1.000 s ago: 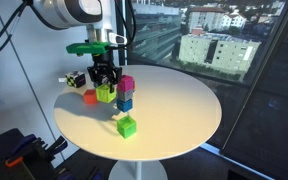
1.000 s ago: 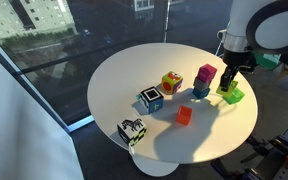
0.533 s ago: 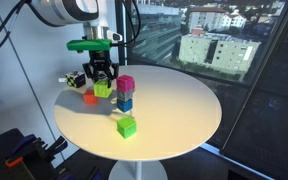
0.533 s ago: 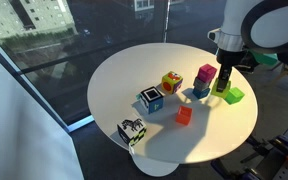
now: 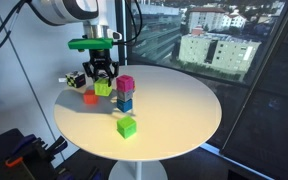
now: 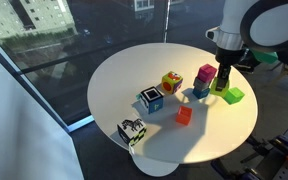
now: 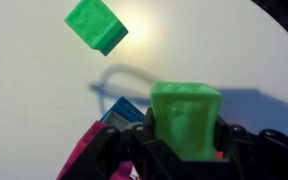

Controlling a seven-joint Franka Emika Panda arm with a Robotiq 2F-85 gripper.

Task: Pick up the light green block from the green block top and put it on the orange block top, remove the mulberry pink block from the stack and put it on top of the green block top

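Note:
My gripper (image 5: 102, 78) (image 7: 187, 142) is shut on the light green block (image 7: 187, 108) and holds it above the table. In an exterior view the light green block (image 5: 103, 89) hangs just right of the low orange block (image 5: 89, 98). The green block (image 5: 127, 126) (image 7: 96, 25) sits alone on the white table, its top bare. The mulberry pink block (image 5: 126, 84) (image 6: 206, 73) tops the stack, resting on a grey cube on a blue cube (image 5: 125, 102) (image 6: 201, 90). In the wrist view the blue cube (image 7: 124, 112) shows left of the jaws.
A multicoloured cube (image 6: 171, 82) and two black-and-white cubes (image 6: 151, 98) (image 6: 132, 131) stand on the round white table (image 6: 134, 70). The orange block (image 6: 184, 115) lies in front of the stack. Glass windows stand behind the table.
The gripper has moved the raised light green block slightly, still beside the stack. The green block stays put.

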